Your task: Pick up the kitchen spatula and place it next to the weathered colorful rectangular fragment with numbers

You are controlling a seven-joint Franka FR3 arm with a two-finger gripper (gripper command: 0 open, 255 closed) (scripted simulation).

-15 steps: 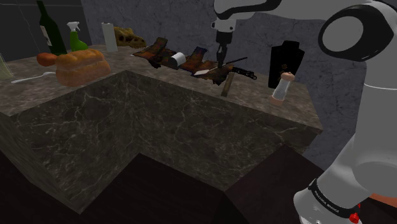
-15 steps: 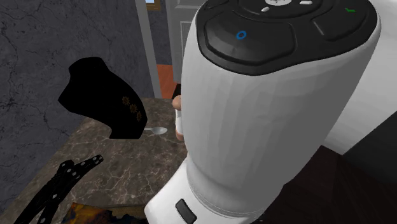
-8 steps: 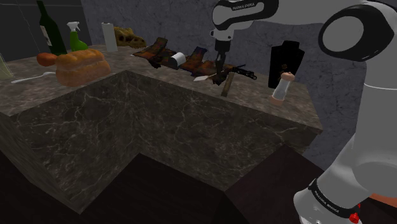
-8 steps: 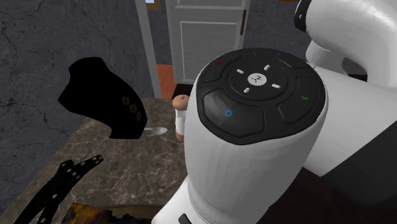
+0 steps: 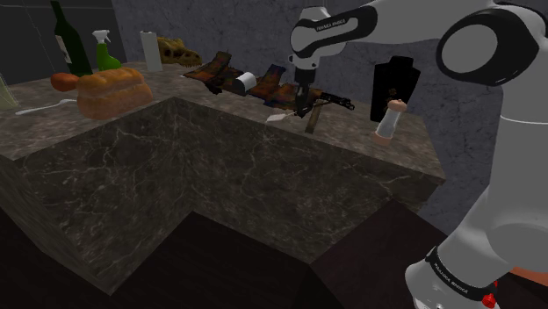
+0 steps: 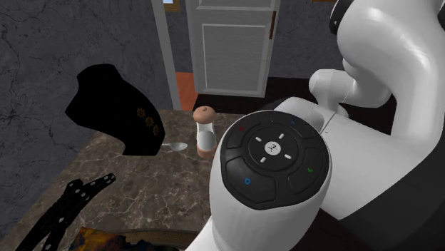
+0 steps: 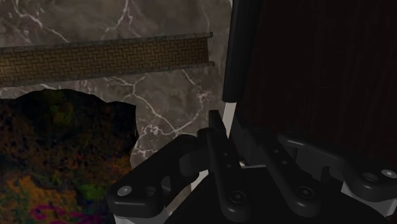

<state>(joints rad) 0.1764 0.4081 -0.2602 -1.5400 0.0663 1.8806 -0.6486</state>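
Note:
My gripper (image 5: 303,103) hangs low over the dark marble counter (image 5: 219,149), shut on the spatula (image 5: 279,114), whose pale blade sticks out toward the shoulder view's left. In the wrist view the fingertips (image 7: 218,121) pinch a thin pale edge, and the spatula's dark handle (image 7: 234,51) runs straight away from them. The weathered colourful fragment (image 7: 57,159) lies right beside the fingers on the marble. It also shows just behind the gripper (image 5: 274,89) and at the lower edge of the second exterior view (image 6: 107,239).
A brown woven-patterned bar (image 7: 108,57) lies beyond the fragment. Black tongs (image 6: 64,207), a black block (image 5: 400,79), a small grinder (image 5: 389,120) and a spoon (image 6: 175,146) sit near the counter's end. Bread (image 5: 110,88), bottles (image 5: 66,39) and a second dark fragment (image 5: 213,70) stand further left.
The gripper has come down toward the counter with the spatula in it, the pale blade dropping with it. In the second exterior view the wrist housing has sunk lower, uncovering the grinder.

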